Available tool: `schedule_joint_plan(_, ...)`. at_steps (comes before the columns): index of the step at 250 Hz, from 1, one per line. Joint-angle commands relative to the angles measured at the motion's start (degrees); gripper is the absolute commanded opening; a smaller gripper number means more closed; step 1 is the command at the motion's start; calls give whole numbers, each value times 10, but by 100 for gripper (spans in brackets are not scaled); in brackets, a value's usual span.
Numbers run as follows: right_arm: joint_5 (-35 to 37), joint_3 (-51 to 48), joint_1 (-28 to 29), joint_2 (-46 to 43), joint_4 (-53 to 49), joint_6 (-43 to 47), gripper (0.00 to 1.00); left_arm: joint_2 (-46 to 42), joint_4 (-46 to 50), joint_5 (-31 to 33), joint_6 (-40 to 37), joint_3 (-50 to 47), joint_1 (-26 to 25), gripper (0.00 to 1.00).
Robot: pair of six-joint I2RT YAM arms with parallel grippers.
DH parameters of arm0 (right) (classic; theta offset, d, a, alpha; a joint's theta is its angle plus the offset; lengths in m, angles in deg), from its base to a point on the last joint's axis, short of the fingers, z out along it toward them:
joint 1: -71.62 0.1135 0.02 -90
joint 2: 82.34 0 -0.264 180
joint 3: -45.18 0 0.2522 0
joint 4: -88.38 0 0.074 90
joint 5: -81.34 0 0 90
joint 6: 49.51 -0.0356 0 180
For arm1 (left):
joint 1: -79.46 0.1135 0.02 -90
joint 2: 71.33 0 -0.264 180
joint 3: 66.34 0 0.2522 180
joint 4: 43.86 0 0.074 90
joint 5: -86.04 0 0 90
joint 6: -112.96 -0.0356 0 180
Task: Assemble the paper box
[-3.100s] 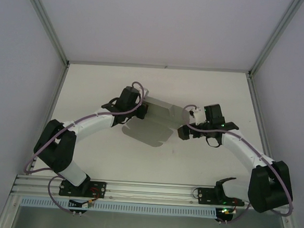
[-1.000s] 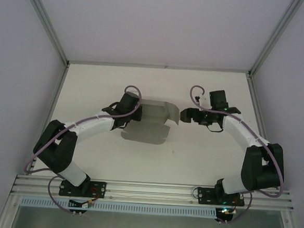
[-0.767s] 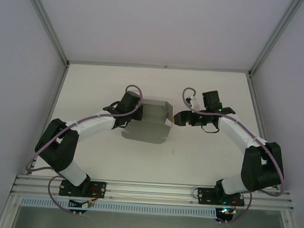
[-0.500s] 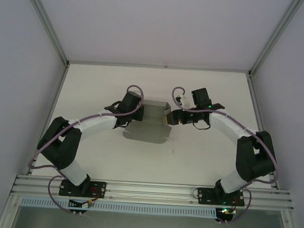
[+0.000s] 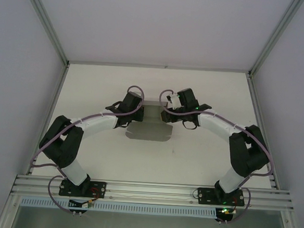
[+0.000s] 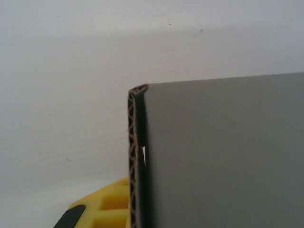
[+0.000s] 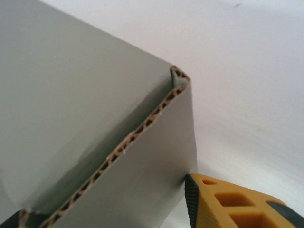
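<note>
Paper box [image 5: 150, 128] sandwiched betw. left gripper [image 5: 140, 112] & right gripper [image 5: 165, 114], long axis L–R, both equally near; open/clenched: left can't tell, right open.

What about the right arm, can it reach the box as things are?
Probably yes: the right gripper sits at the box's right edge, a yellow finger beside the cardboard, with nothing between them.

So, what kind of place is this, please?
Probably a robotics lab test cell, not a home or a factory line. Two white and black robot arms are bolted to a ribbed aluminium rail at the edge of a white table, with plain pale walls in aluminium frame posts around it.
</note>
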State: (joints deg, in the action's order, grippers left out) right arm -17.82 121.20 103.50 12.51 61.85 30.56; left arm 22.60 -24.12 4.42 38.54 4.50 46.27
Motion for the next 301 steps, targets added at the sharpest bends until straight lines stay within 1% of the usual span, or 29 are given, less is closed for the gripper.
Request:
schedule_joint_plan(1, 128, 3, 32, 12, 69, -58, 37, -1, -10, -29, 4, 26, -17, 0)
schedule_joint_plan(14, 186, 5, 45, 18, 76, -76, 30, -2, -10, -28, 4, 27, -21, 0)
schedule_joint_plan(31, 268, 14, 58, 27, 68, -112, 19, -3, -9, -24, 10, 29, -25, 0)
schedule_joint_plan(53, 352, 41, 65, 51, 20, -168, 7, -3, -2, -18, 23, 34, -28, 0)
schedule_joint_plan(67, 424, 59, 69, 70, -18, -204, 0, -4, -1, -17, 26, 36, -30, 0)
schedule_joint_plan(86, 503, 96, 69, 105, -93, -250, 0, -6, 3, -12, 37, 38, -33, 0)
schedule_joint_plan(99, 535, 110, 69, 119, -120, -275, 0, -7, 6, -6, 48, 40, -33, 0)
schedule_joint_plan(123, 559, 96, 69, 115, -101, -297, 0, -3, 14, 1, 63, 47, -34, 0)
schedule_joint_plan(138, 587, 90, 69, 113, -87, -301, 0, 1, 19, 5, 71, 52, -34, 0)
schedule_joint_plan(161, 625, 106, 70, 120, -109, -310, 0, 6, 24, 9, 84, 59, -33, 0)
schedule_joint_plan(195, 635, 108, 69, 118, -109, -307, 0, 11, 28, 14, 98, 64, -34, 0)
schedule_joint_plan(201, 631, 105, 69, 115, -104, -306, 3, 11, 27, 13, 98, 64, -34, 0)
schedule_joint_plan(214, 596, 80, 69, 100, -45, -251, 11, 11, 27, 12, 97, 65, -34, 0)
schedule_joint_plan(225, 571, 57, 68, 84, -9, -238, 17, 10, 27, 8, 92, 65, -34, 0)
schedule_joint_plan(241, 529, 20, 68, 58, 64, -180, 19, 11, 28, 7, 87, 64, -34, 0)
schedule_joint_plan(255, 517, 0, 67, 39, 94, -155, 19, 11, 32, 7, 81, 64, -35, 0)
schedule_joint_plan(261, 491, -6, 66, 33, 107, -136, 20, 11, 32, 7, 80, 63, -34, 0)
schedule_joint_plan(272, 483, -13, 66, 25, 118, -124, 21, 10, 33, 5, 76, 63, -34, 0)
schedule_joint_plan(301, 461, -14, 59, 21, 110, -98, 21, 6, 28, -7, 66, 56, -34, 0)
